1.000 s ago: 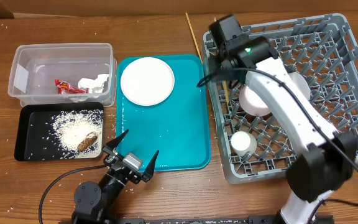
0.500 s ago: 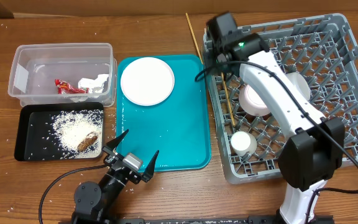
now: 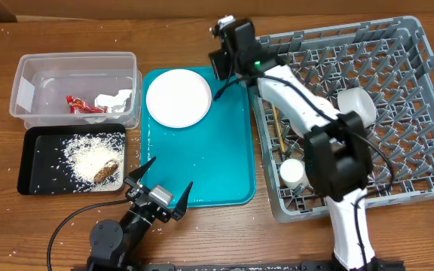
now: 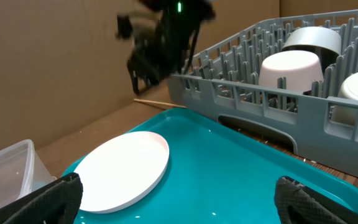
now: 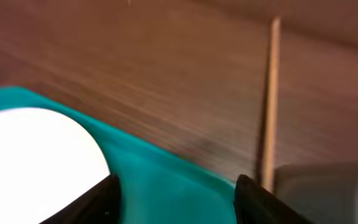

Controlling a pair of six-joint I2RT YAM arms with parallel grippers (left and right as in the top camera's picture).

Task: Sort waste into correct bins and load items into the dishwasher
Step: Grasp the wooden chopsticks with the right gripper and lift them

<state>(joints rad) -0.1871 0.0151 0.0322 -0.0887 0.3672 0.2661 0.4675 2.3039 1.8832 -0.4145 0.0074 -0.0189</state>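
Observation:
The round white plate (image 3: 178, 98) lies at the far end of the teal tray (image 3: 224, 173). My right gripper (image 3: 223, 66) hovers open and empty over the tray's far right corner; in its wrist view (image 5: 176, 199) the plate (image 5: 36, 162) shows at left. One chopstick (image 5: 269, 93) lies on the table beyond the tray. Another chopstick (image 3: 276, 124) lies in the grey dish rack (image 3: 420, 173), with a bowl (image 3: 356, 102) and a small cup (image 3: 294, 173). My left gripper (image 3: 157, 197) stands wide open at the tray's near edge, holding nothing (image 4: 179, 211).
At the left, a clear tub (image 3: 29, 75) holds a red wrapper (image 3: 81, 105) and crumpled white paper (image 3: 117, 99). In front of it a black tray (image 3: 36, 177) holds rice (image 3: 89, 158) and a brown lump (image 3: 108, 172). Rice grains are scattered on the table.
My right gripper opened and let a chopstick fall into the rack, then swung left from the rack to the tray's far right corner. The left arm has not moved.

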